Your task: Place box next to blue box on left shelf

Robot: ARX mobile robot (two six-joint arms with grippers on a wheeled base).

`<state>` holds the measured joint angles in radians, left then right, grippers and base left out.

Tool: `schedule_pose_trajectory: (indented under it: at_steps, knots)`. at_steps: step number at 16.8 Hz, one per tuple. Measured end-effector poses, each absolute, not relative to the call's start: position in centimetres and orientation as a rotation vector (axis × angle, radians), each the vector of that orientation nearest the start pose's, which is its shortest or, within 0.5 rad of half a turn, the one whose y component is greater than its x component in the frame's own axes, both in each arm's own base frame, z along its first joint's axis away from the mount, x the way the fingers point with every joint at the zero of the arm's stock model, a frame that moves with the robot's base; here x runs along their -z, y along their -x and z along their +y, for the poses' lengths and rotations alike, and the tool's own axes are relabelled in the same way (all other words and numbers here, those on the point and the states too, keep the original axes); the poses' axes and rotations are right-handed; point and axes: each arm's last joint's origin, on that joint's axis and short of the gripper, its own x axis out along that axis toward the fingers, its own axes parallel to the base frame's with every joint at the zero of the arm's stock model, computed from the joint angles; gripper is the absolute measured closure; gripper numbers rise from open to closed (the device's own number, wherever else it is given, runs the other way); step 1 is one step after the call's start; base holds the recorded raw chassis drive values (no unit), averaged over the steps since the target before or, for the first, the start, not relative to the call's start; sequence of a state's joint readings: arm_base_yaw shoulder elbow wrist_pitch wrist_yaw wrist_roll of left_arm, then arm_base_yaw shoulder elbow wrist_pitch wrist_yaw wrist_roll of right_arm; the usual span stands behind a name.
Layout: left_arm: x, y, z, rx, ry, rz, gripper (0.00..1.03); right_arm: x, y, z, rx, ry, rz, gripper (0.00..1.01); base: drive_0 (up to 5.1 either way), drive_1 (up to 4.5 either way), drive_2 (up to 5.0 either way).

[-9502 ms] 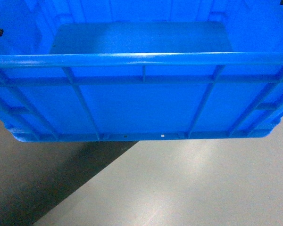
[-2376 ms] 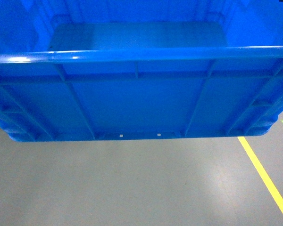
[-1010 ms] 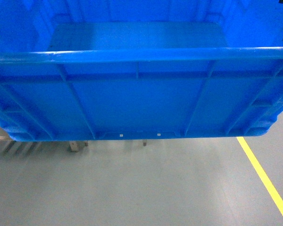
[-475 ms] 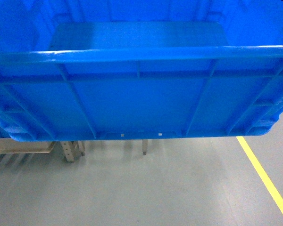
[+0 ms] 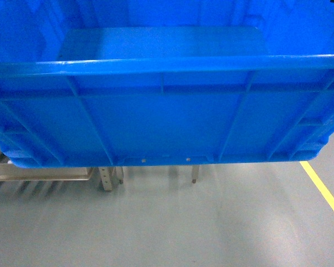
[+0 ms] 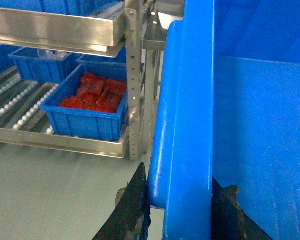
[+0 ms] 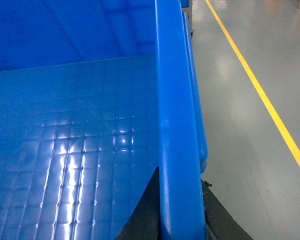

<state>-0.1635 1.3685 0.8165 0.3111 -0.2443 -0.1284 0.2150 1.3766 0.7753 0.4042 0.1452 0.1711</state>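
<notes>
Bright blue plastic fills your head view: the box (image 5: 167, 105) hangs in the air in front of the robot, its near wall and thick rim across the frame, its bare floor showing beyond. Below it you see grey floor (image 5: 172, 228), a yellow line (image 5: 325, 192) at the right, and at the lower left the steel legs and rail of the left shelf (image 5: 44, 173), blurred. In your left wrist view the left gripper (image 6: 179, 200) is clamped on the box's side rim, one dark finger outside the wall and one inside. Past it stands the shelf with its rows of white rollers (image 6: 20, 107), and on them a smaller blue box (image 6: 90, 112) holding red parts (image 6: 97, 95), near the steel upright (image 6: 135, 80); another blue bin (image 6: 37, 67) sits behind it. In your right wrist view the right gripper (image 7: 177, 210) pinches the opposite rim the same way, with the line running along the floor beside it. Both holds are narrow pinches on a wide load, so I judge a sudden turn or uneven arm motion could let a rim slip. The upright sits close to the box's left edge, so watch for a knock on approach. You also see only a few of the rollers from the head, so setting down short of the track is a risk.
</notes>
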Motion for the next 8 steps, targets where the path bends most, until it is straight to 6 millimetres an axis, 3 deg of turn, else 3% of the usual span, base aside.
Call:
schedule_pose_trajectory:
  at_steps: [8]
  knots:
    - [-26.16,-29.72,-4.19,-0.097,0.078,0.233,0.85,-25.45,-29.35,5.99,-0.054,-0.135,0.200,0.94,-5.1,2.38,2.4]
